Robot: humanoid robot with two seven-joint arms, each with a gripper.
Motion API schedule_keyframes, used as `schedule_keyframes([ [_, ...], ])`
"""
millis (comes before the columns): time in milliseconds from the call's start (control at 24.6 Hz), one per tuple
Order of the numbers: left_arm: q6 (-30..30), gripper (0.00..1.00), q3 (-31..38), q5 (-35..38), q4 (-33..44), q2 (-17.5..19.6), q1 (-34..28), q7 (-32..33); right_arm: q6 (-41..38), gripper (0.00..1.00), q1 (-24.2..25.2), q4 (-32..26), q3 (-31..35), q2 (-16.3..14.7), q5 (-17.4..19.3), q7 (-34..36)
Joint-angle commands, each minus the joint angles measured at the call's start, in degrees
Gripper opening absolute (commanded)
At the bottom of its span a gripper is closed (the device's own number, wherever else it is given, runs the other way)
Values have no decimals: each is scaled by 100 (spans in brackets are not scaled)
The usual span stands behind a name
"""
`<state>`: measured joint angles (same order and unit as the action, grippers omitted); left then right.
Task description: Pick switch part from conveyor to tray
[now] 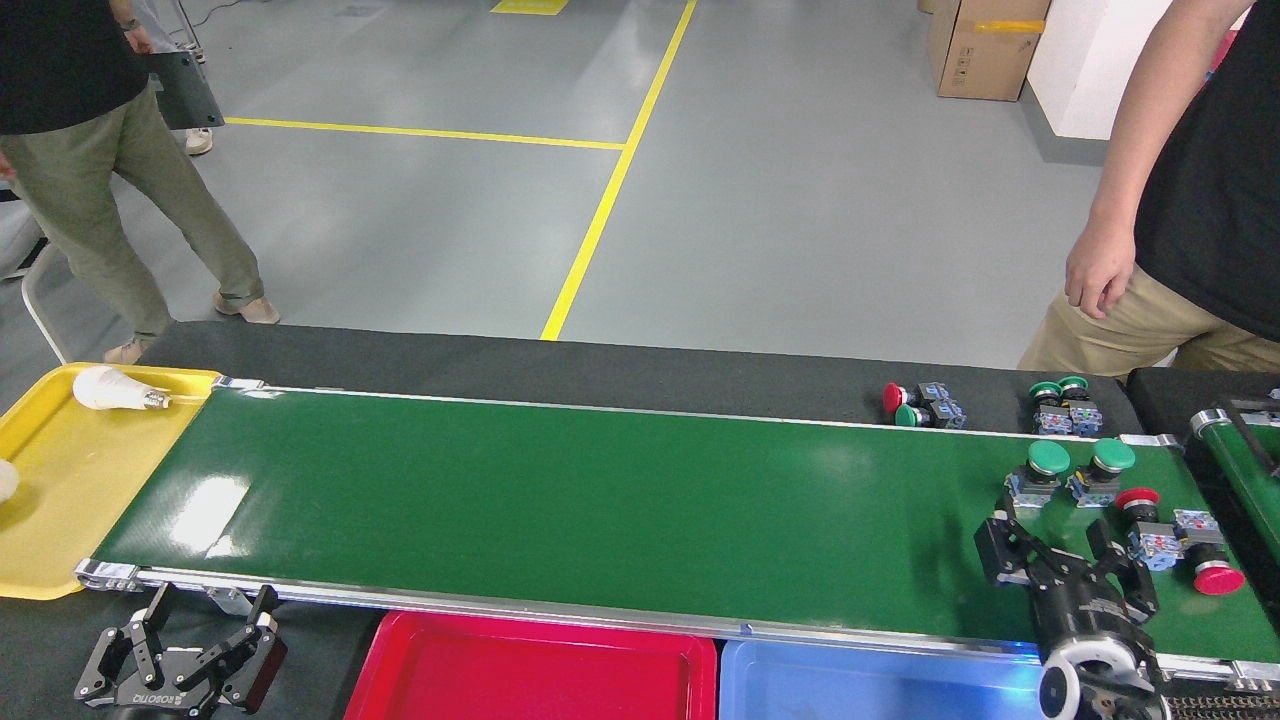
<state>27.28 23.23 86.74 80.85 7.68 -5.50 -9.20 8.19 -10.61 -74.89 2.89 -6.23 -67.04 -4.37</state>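
- Switch parts lie at the right end of the conveyor (600, 500): two with green mushroom caps, one (1035, 470) just left of the other (1100, 468), each cap set on a small grey and blue contact block.
- Just right of and nearer than those, a red-capped switch part (1145, 520) stands cap up on its blue block, and another red-capped one (1205, 560) lies tipped over with its cap toward the near rail.
- Right gripper (1065, 555) hovers low over the belt, just near of the left green-capped part; its black jaws are spread apart with nothing between them.
- Left gripper (195, 625) sits off the belt below the near rail at the left end, jaws spread and empty.
- Red tray (530, 675) rests below the near rail, bare as far as the view shows, touching a blue tray (880, 685) on its right.
- Spare switches, one pair (920, 405) with a red and a green cap and one pair (1065, 405) with green caps, sit on the black padded surround behind the far rail.
- Yellow tray (70, 500) at the belt's left end holds a white light bulb (115, 390).
- One person (1190, 200) stands at the far right and another (100, 170) at the far left, on the grey floor.
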Motion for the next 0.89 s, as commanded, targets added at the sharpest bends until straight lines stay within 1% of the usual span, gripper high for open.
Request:
schedule_keyframes([
  [0,6,100,6,10,45,84,40,-47,130,100,-213,106,-131,-54,-10,15],
  [162,6,100,6,10,45,84,49,-47,200,100,-407,335,-351,-28,-10,24],
  [244,6,100,-3,10,45,76,49,-47,235,98,-503,467,-447,-28,-10,32],
  [284,6,100,-3,10,45,76,40,-47,235,95,-582,572,-509,-28,-10,32],
  [325,6,100,-12,10,45,67,40,-47,235,90,-635,660,-570,-28,-2,41],
  [365,6,100,-12,10,45,67,31,-47,227,81,-670,730,-623,-37,-2,41],
  [406,6,100,-3,10,45,67,31,-47,209,63,-688,748,-676,-45,-2,41],
  [447,6,100,-3,10,45,67,31,-47,209,49,-688,757,-720,-54,-2,41],
  [568,6,100,-3,10,45,67,49,-47,165,30,-653,757,-948,-63,7,32],
  [690,6,100,-3,10,45,58,49,-47,130,17,-600,730,-1124,-151,34,32],
  [771,-3,100,-3,10,54,67,58,-47,-46,11,-582,687,-1265,-169,42,32],
  [853,-3,100,6,10,54,67,49,-47,-309,8,-539,581,-1309,-186,34,41],
])
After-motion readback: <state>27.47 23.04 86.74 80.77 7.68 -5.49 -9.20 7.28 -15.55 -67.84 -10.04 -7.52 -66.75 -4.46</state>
